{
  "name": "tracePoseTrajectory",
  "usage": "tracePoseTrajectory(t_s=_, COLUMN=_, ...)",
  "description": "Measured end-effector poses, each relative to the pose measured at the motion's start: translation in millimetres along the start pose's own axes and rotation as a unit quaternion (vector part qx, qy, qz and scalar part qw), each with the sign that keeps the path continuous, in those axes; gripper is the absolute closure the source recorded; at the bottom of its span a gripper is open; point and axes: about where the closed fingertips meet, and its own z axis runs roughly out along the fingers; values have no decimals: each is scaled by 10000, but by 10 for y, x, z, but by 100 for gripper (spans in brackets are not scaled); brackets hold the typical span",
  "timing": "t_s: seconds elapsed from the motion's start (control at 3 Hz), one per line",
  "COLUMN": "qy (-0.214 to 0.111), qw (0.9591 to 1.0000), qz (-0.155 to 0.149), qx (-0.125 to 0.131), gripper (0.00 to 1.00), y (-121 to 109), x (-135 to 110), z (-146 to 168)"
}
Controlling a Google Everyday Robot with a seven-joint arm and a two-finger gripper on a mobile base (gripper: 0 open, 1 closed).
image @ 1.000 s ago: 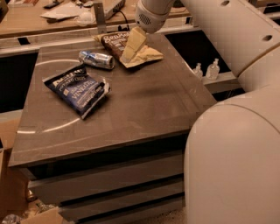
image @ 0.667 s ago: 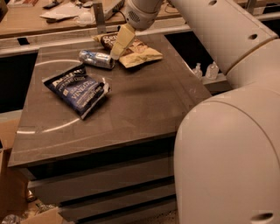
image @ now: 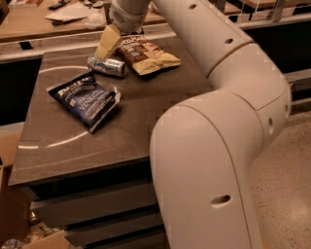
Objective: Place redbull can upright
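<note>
The redbull can point(image: 108, 66) lies on its side on the brown table point(image: 146, 112), near the far edge, between the two chip bags. My gripper point(image: 104, 48) hangs well above the can's left end, with a cream-coloured finger point(image: 108, 41) pointing down at it. The big white arm reaches in from the right foreground and curves over the table to the gripper.
A dark blue salt-and-vinegar chip bag point(image: 87, 99) lies in front of the can on the left. A brown-and-cream chip bag point(image: 148, 54) lies right of the can. A wooden counter with papers point(image: 73, 12) stands behind. A cardboard box point(image: 12, 209) sits on the floor at lower left.
My gripper has moved left, from over the brown-and-cream bag to above the can's left end. The can and both bags have not moved.
</note>
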Motion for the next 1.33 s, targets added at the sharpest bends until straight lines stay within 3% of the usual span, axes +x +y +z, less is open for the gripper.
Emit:
tracePoseTrajectory(t_s=0.67, qy=120, qw=9996, qz=-162, qx=-173, gripper=0, y=123, x=-395, z=505)
tracePoseTrajectory(t_s=1.33, qy=466, qw=9975, qz=-482, qx=-216, gripper=0, y=219, x=-488, z=907)
